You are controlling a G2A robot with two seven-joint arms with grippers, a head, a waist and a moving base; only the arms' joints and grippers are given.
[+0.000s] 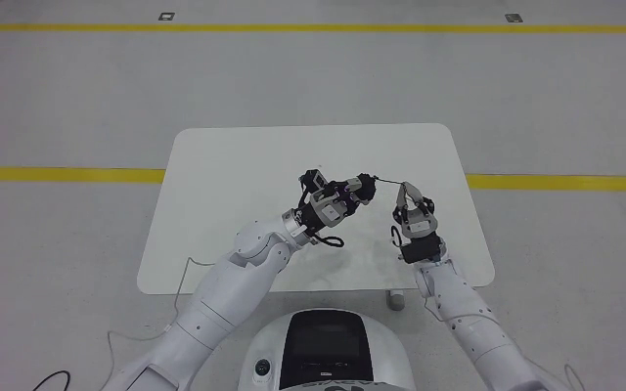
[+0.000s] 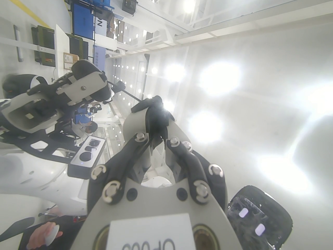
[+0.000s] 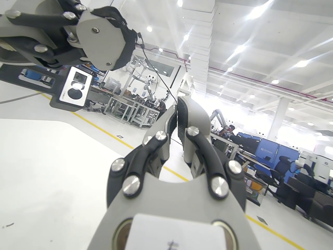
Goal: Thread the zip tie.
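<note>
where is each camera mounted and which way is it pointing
Top view: high on the robot, looking down at the table; left arm and right arm show.
Left wrist view: on left wrist, tilted up at ceiling lights; own jaws near, right jaws farther off.
Right wrist view: on right wrist, facing distant workbenches; own jaws near, left jaws farther off.
Shared: zip tie between both jaws.

BODY | my left arm [image 1: 225,293], right arm [image 1: 469,318]: glossy white rounded shells | black cable loop [image 1: 335,239] at 6 o'clock of my left wrist | left end effector [image 2: 155,105], right end effector [image 3: 177,110]: grey plates, black linkages, silver screws, white label
</note>
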